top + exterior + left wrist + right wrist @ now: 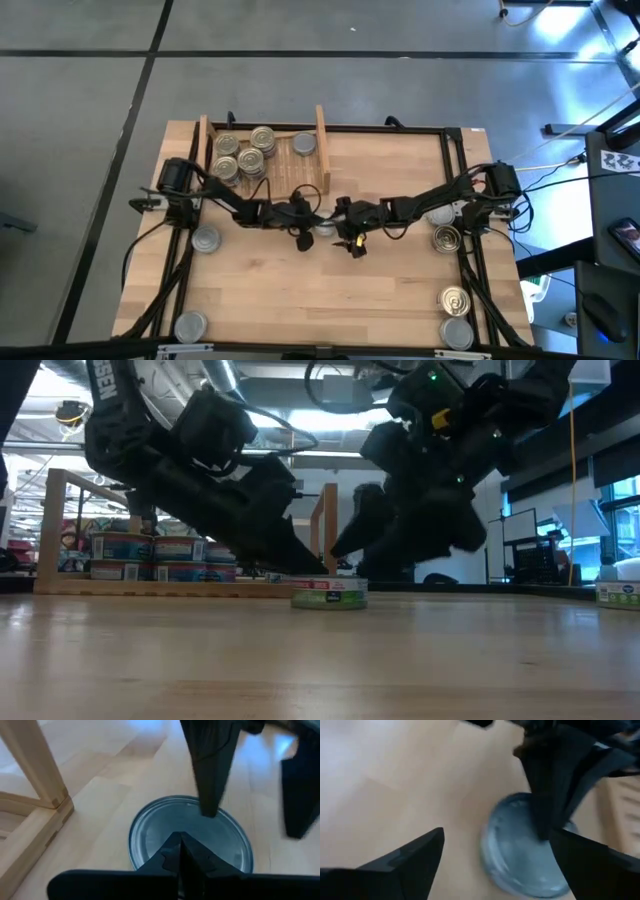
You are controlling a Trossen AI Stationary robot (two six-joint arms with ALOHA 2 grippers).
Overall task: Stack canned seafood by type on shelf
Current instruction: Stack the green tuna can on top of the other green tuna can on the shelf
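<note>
We see the table (400, 300) with the shelf (262, 160) at its far left holding at least seven tins, so we judge the job about half done; seven still sit loose. Mid-table, a grey tin (329, 592) stands upright, flat top up, axis vertical. Left hand (304, 213) hovers shut and empty over it; right hand (340, 213) spread wide, holding nothing.

**Colours on our table**

We see a pale wood tabletop (300, 290) and a light-wood shelf (321, 140). Our centre can (329, 592) has a dull grey top and a green-and-white label. Golden tops (447, 238) shine at the right; both grippers (300, 560) (345, 545) are black
</note>
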